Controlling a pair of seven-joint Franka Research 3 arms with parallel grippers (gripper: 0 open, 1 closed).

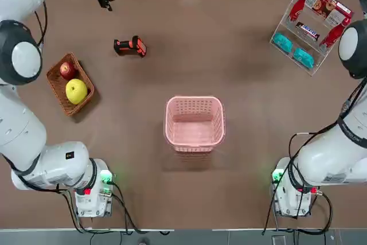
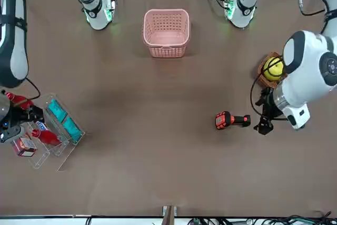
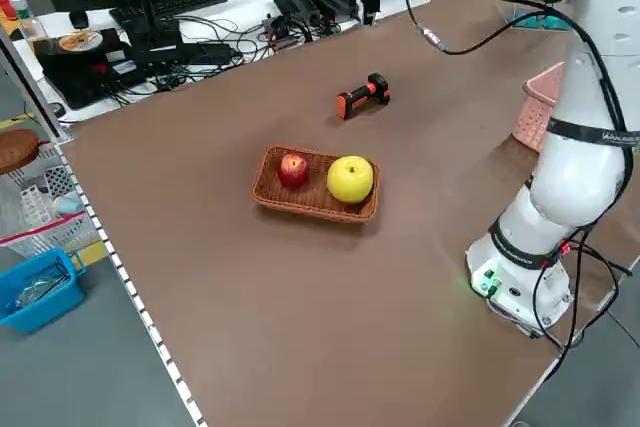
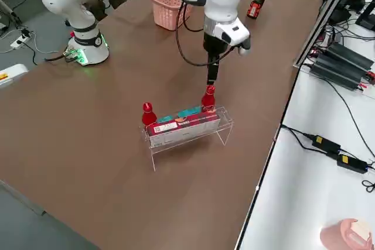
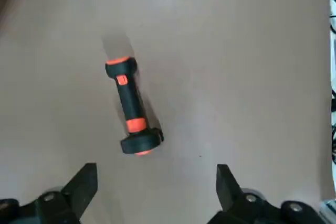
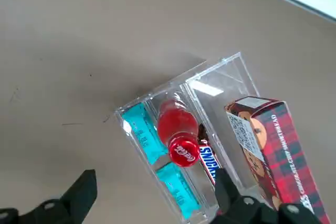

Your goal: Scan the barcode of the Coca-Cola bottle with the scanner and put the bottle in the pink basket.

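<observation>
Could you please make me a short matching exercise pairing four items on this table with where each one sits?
Items:
1. scanner
2. Coca-Cola bottle
3. yellow fruit
4. pink basket

Places:
A. in the clear rack
B. in the wicker basket
C. mid-table, empty
D. lying on bare table below the left end effector

Pairs: 1-D, 2-A, 3-B, 4-C
</observation>
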